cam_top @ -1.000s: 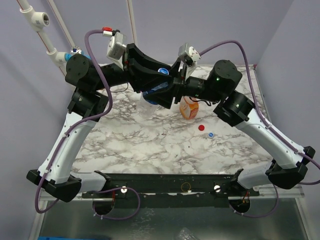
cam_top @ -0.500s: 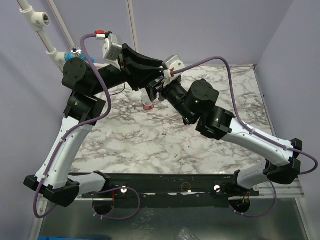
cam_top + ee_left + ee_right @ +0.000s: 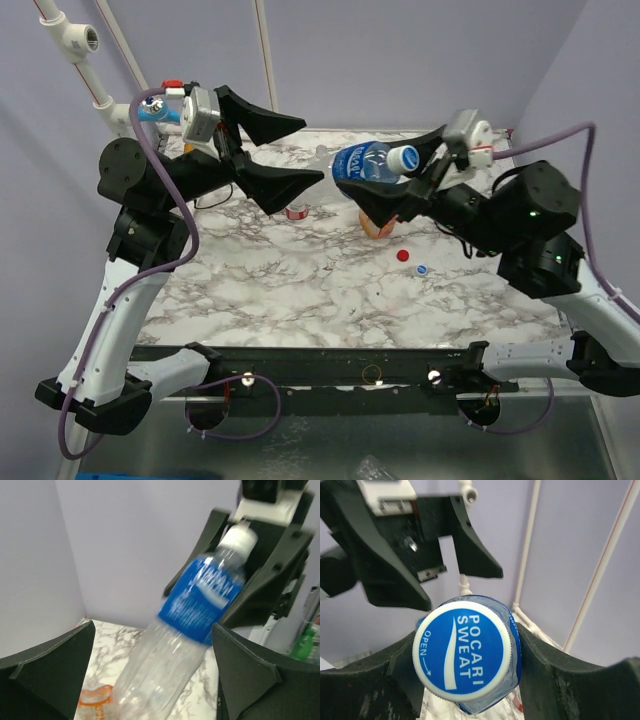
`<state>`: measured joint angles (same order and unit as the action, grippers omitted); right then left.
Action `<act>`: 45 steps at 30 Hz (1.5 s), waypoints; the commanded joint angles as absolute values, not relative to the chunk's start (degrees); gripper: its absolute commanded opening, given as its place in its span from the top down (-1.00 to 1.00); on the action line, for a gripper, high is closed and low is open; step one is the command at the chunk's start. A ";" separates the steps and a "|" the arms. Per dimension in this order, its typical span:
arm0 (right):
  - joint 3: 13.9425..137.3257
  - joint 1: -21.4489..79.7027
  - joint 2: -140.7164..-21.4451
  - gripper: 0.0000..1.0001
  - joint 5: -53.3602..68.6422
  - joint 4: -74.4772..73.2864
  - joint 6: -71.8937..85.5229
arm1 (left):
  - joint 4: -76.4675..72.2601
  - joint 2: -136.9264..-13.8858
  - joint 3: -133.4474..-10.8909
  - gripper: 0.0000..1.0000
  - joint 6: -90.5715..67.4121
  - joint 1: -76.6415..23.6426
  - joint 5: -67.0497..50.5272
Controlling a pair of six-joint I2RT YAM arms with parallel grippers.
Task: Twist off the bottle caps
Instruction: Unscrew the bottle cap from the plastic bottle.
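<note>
Marble-patterned desk (image 3: 300, 285) beneath everything. Left arm (image 3: 140, 290) and right arm (image 3: 540, 215) raised over its far half, hands facing each other, apart. Left hand (image 3: 313, 149) spread wide, gripping nothing, fingers (image 3: 50, 672) well clear of the bottle on either side. Right hand (image 3: 385, 178) closed around the blue-labelled bottle (image 3: 360, 163) near its neck, fingers (image 3: 567, 685) pressed against the shoulder from both sides. Held up off the desk, tilted, base toward the left hand, top toward the right wrist camera. From the left wrist, slanting up between the two spread fingers. Clear wall below the label; contents impossible to tell.

Squat orange bottle (image 3: 378, 228) on the desk just under and behind the right hand, largely hidden, contents not discernible either. Small red-labelled bottle (image 3: 296, 212) on the desk, just below the lower left finger in the top view, partly covered by it.

Blue-and-white cap (image 3: 462, 650) screwed onto the held bottle, printed POCARI SWEAT, plus OPEN with an arrow. Loose on the desk, nearer the arm bases: red cap (image 3: 404, 255), and just beside it, not touching, a loose blue-and-white cap (image 3: 421, 269).
</note>
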<state>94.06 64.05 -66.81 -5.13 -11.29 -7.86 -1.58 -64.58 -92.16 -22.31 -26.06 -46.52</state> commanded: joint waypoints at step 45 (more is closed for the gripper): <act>89.97 63.94 -60.89 0.99 15.19 -19.69 -8.33 | -3.02 -63.23 -91.82 -0.97 -30.23 -26.63 -64.71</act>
<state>89.80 64.01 -61.58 6.63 -16.86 -10.28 2.44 -61.73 -89.12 -19.81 -26.74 -57.82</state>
